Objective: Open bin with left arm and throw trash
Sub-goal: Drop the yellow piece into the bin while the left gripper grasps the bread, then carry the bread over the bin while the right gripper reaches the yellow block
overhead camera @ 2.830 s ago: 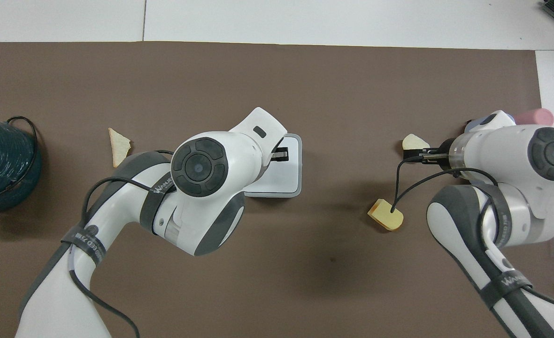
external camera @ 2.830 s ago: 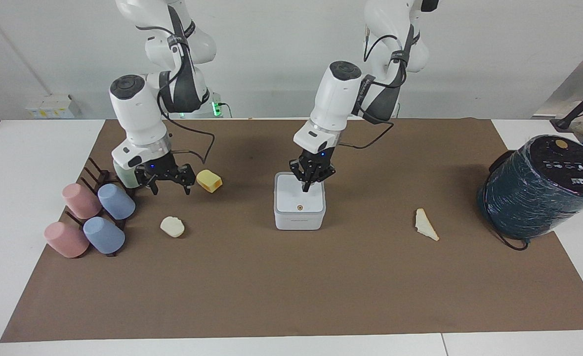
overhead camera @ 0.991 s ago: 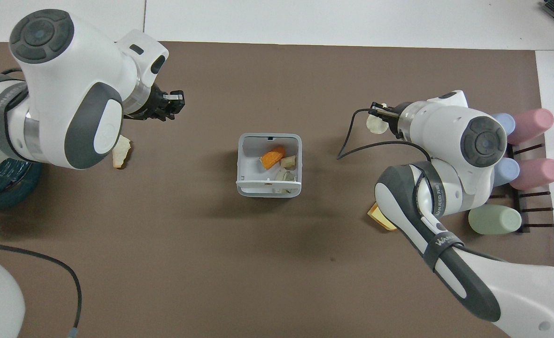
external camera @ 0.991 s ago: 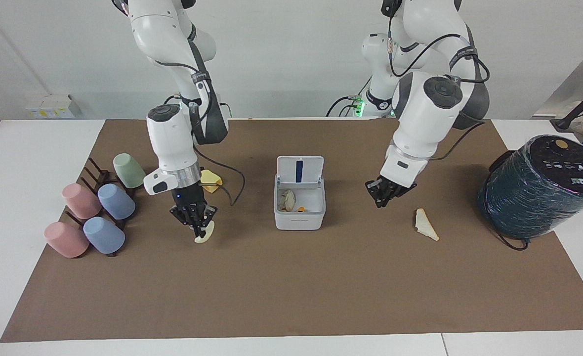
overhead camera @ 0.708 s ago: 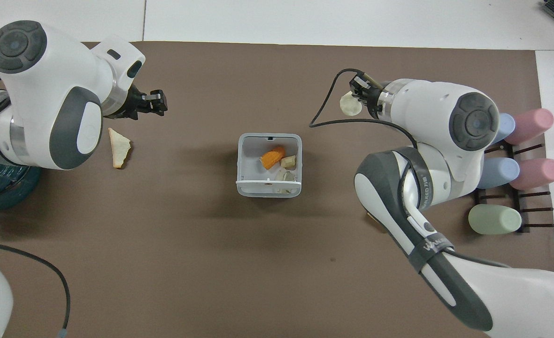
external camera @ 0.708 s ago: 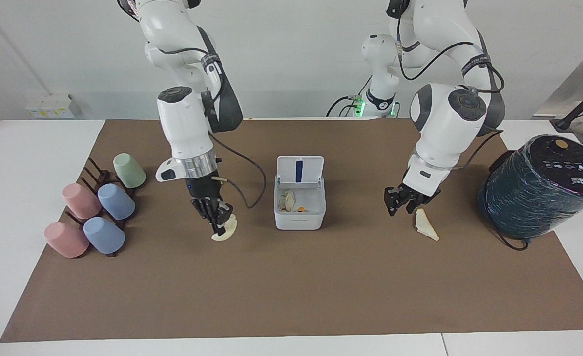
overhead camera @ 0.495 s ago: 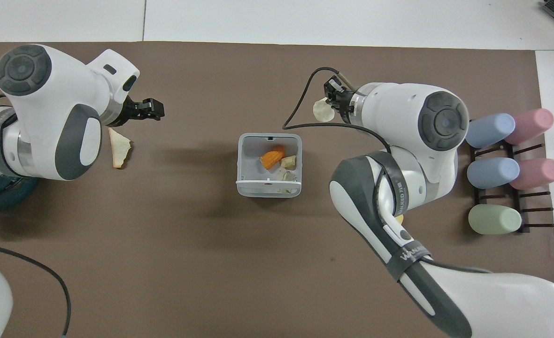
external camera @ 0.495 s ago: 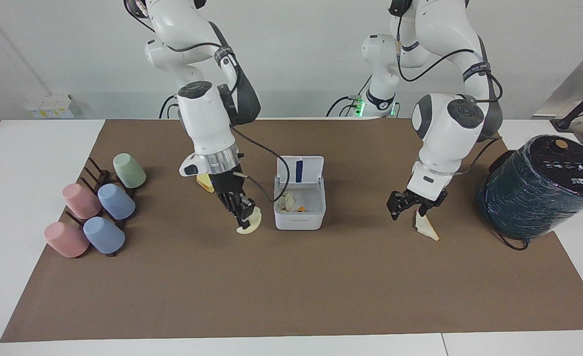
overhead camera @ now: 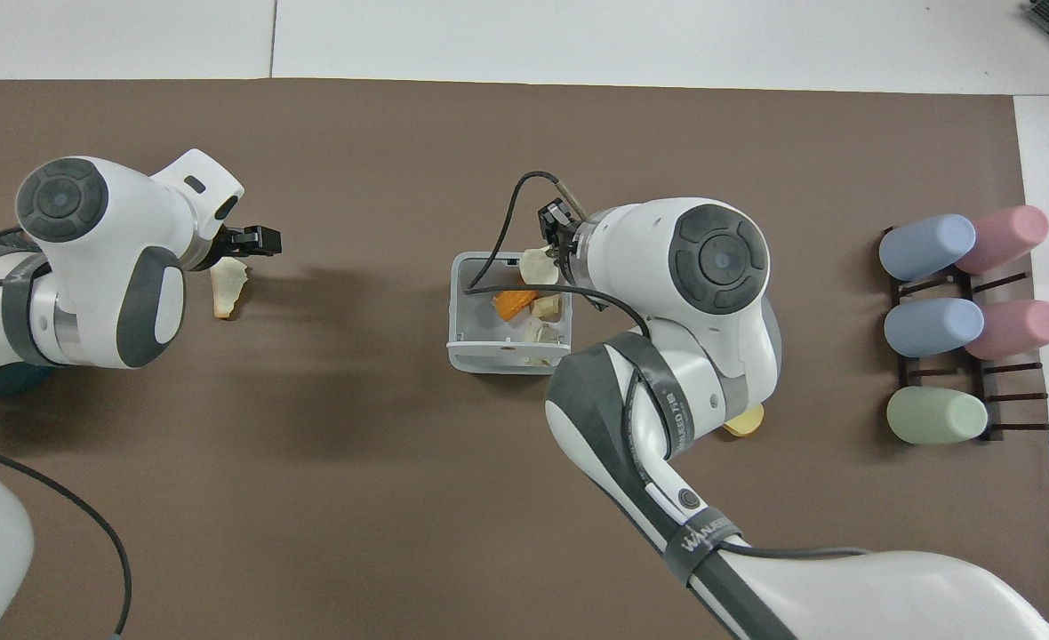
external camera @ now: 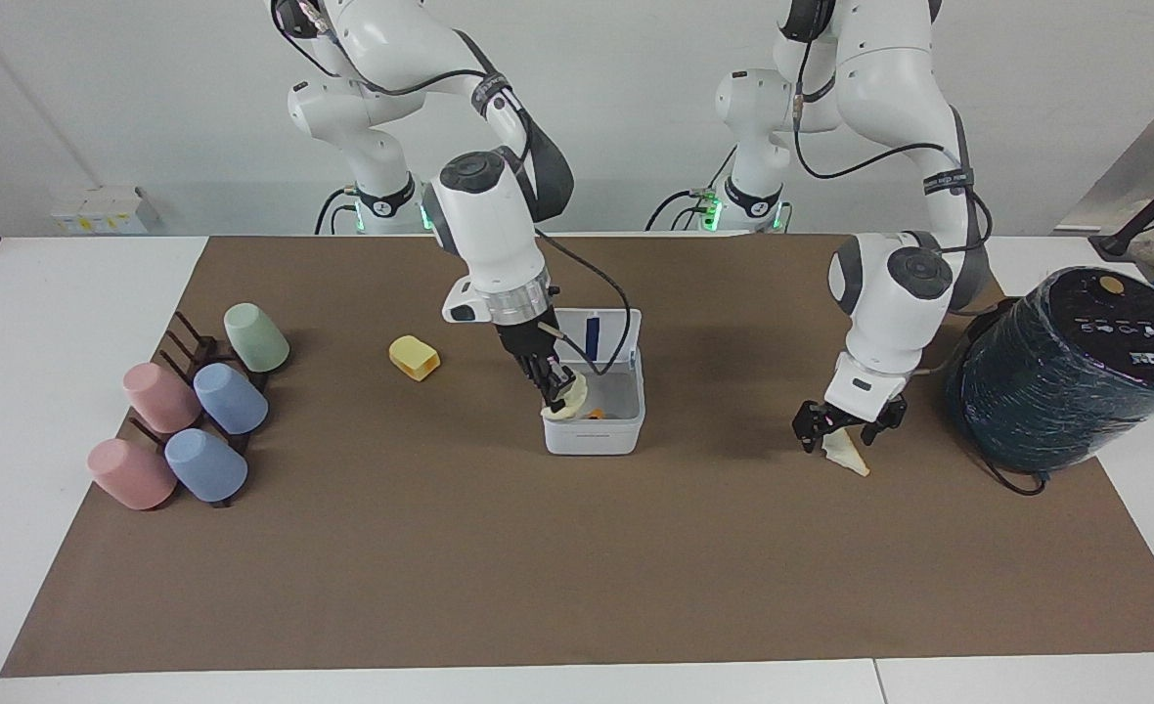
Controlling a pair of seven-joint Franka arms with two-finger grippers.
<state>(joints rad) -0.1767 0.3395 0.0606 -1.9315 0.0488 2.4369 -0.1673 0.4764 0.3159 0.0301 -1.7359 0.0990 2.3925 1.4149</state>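
**Bin open, one scrap over it, one under approach.** I read places as hours on the overhead view, with the bin (overhead camera: 458, 311) at the dial's centre and twelve o'clock pointing away from the robots. The bin sits mid-mat on the brown mat (external camera: 577, 567). Its lid (external camera: 594, 337) stands raised at the six o'clock edge, showing an orange piece (overhead camera: 516, 304) and pale scraps (overhead camera: 540, 333) inside. The right gripper (external camera: 557, 389) hangs over the bin's opening with its fingers pinched on the cream scalloped lump (overhead camera: 535, 264); I cannot tell whether the lump touches the rim. At nine o'clock, well apart from the bin, the pale wedge (external camera: 846, 457) lies flat on the mat. The left gripper (external camera: 839, 427) is low over the wedge's end farther from the robots, with its fingers spread wide to either side of that tip; I cannot tell whether they touch it. Farther out on the nine o'clock line, at the left arm's end of the table, the dark teal wrapped cylinder (external camera: 1066, 376) stands at the mat's edge. At about four o'clock the yellow block (external camera: 414, 357) rests on the mat, half covered by the right arm in the overhead view. At three o'clock, near the mat's edge, a dark rack (overhead camera: 978, 391) carries two pink cups (external camera: 161, 396), two blue cups (external camera: 230, 399) and one green cup (external camera: 256, 337).
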